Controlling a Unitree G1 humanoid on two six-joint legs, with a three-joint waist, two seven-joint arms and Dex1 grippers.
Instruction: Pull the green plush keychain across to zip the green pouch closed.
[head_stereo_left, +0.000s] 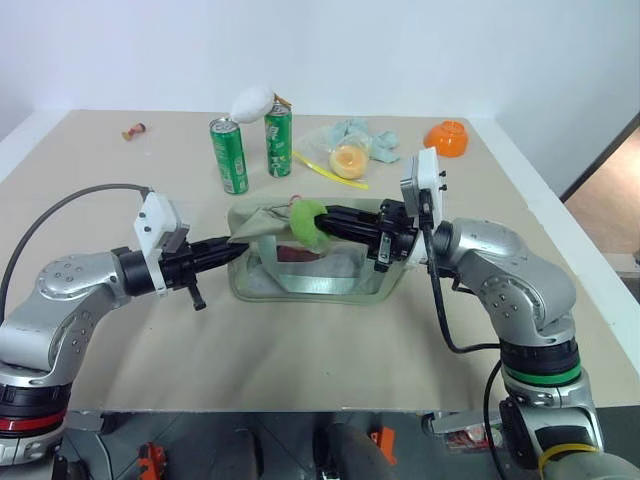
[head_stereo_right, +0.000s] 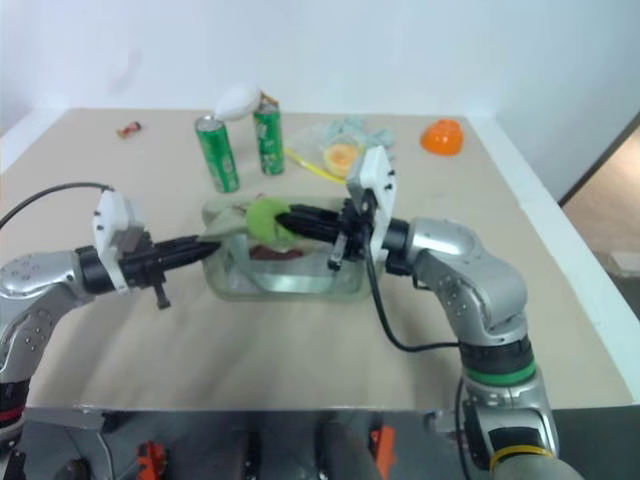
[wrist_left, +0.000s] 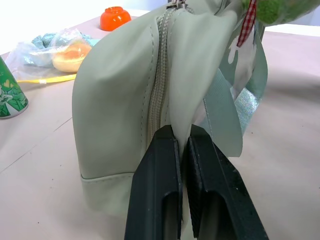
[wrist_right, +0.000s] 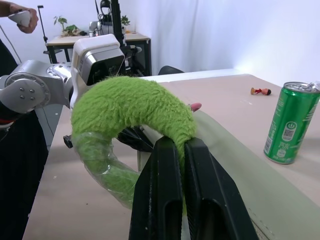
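Note:
The pale sage-green pouch (head_stereo_left: 300, 285) lies mid-table, its zipper (wrist_left: 159, 80) running along the top. My left gripper (head_stereo_left: 232, 250) is shut on the fabric at the pouch's left end; the left wrist view shows the cloth pinched between its fingers (wrist_left: 155, 170). The lime-green plush keychain (head_stereo_left: 308, 222) is held up above the pouch's middle and has a red checked cord (wrist_left: 247, 22). Reaching in from the right, my right gripper (head_stereo_left: 325, 228) is shut on the plush ring (wrist_right: 125, 105), and its fingers (wrist_right: 160, 170) squeeze the ring's lower right side.
Two green soda cans (head_stereo_left: 229, 155) (head_stereo_left: 278, 140) stand behind the pouch. Farther back right are a clear bag with pale blue cloth (head_stereo_left: 352, 150), a yellow-green stick (head_stereo_left: 330, 170) and an orange bowl (head_stereo_left: 447, 138). A small toy (head_stereo_left: 135, 130) lies far left. A person's hand (wrist_right: 20, 15) shows beyond the table.

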